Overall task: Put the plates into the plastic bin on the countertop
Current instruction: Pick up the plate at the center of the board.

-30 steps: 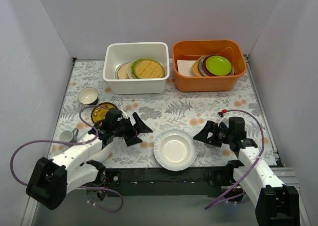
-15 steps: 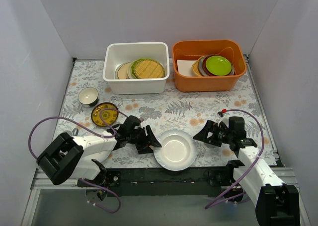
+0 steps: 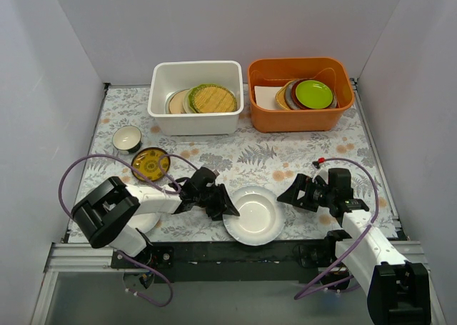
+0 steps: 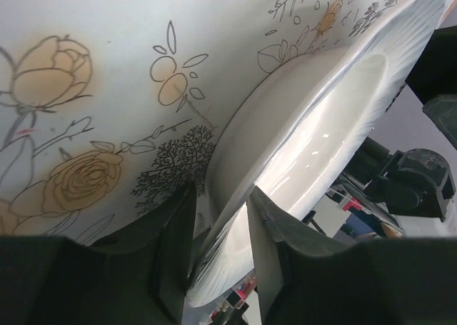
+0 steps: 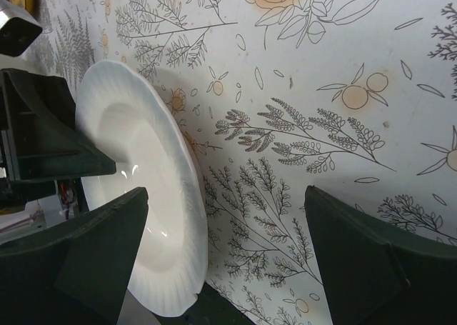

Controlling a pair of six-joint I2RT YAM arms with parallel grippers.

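A plain white plate [image 3: 255, 218] lies on the fern-print countertop [image 3: 285, 153] at the near edge. My left gripper [image 3: 230, 209] is closing on the white plate's [image 4: 314, 125] left rim, one finger above it and one below [image 4: 220, 193]. My right gripper [image 3: 293, 191] hangs wide open just right of the white plate [image 5: 136, 189], touching nothing [image 5: 226, 193]. A small dark-yellow patterned plate [image 3: 150, 163] rests at the left. The white plastic bin [image 3: 196, 66] at the back holds plates, a woven bamboo one [image 3: 212, 98] on top.
An orange tub [image 3: 300, 118] beside the white bin holds a stack topped by a lime-green plate [image 3: 314, 93]. A small bowl [image 3: 127, 137] stands at the left edge. White walls close in three sides.
My left arm has swung right from beside the dark-yellow plate to the white plate, and its jaws are closing onto the rim. The plate has shifted slightly right. The right arm is still.
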